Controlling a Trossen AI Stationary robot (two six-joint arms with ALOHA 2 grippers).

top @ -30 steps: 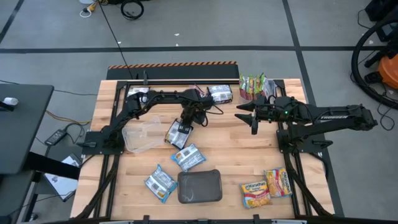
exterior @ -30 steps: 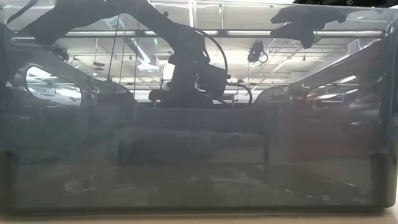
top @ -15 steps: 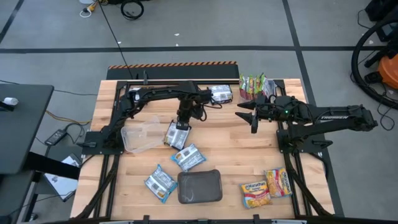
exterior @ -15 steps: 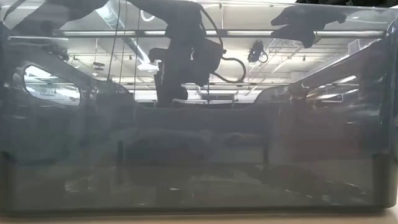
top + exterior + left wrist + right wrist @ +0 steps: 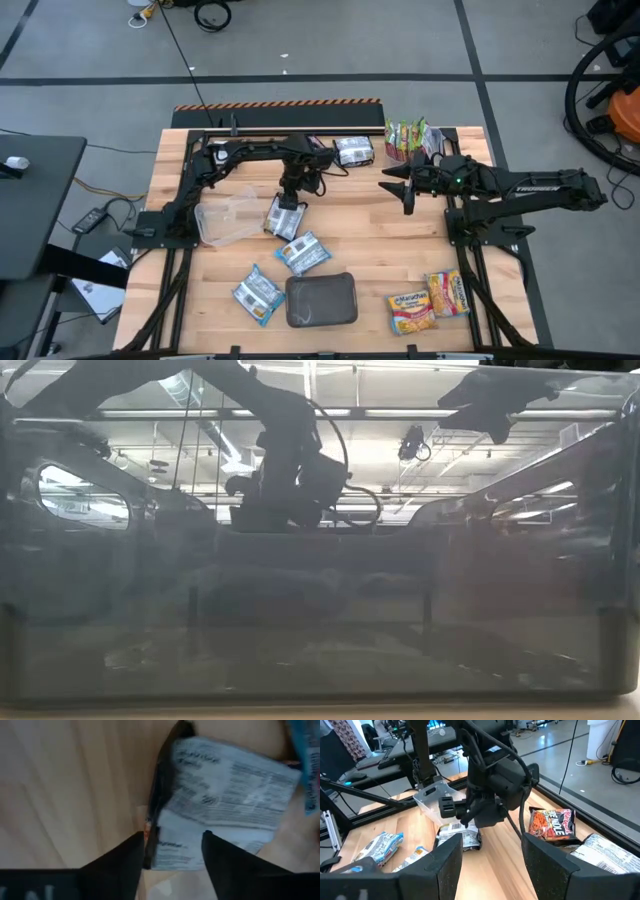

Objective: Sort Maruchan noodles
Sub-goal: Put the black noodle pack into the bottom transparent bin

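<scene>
Maruchan noodles, near to far from the bench's front edge: two yellow-orange plastic packets (image 5: 430,302) by the front right corner; a dark grey rectangular tray (image 5: 321,299) at front centre with blue-white packets just left of it (image 5: 258,294) and just behind it (image 5: 302,253).

Key one: the white flat packet with black print (image 5: 284,215) lying near bench centre, just right of the clear plastic tub (image 5: 228,217). Left gripper (image 5: 291,186) is right above its far end, fingers apart, nothing held; in the left wrist view the packet (image 5: 225,805) sits on the wood just beyond the spread fingertips (image 5: 131,851), not touching. Long axis runs roughly front-to-back with a slight tilt, so the gripper sits on the axis, off the far short edge.

Right gripper (image 5: 405,185) hangs above the bench's right-centre, fingers apart and empty, well apart from that packet, so the left arm is clearly the nearer one. Farther back: a silver-white packet (image 5: 353,151) and green-silver packets (image 5: 405,137) along the rear edge. In the right wrist view a dark red-brown packet (image 5: 552,825) lies beside another white one, closer to the right arm.
</scene>
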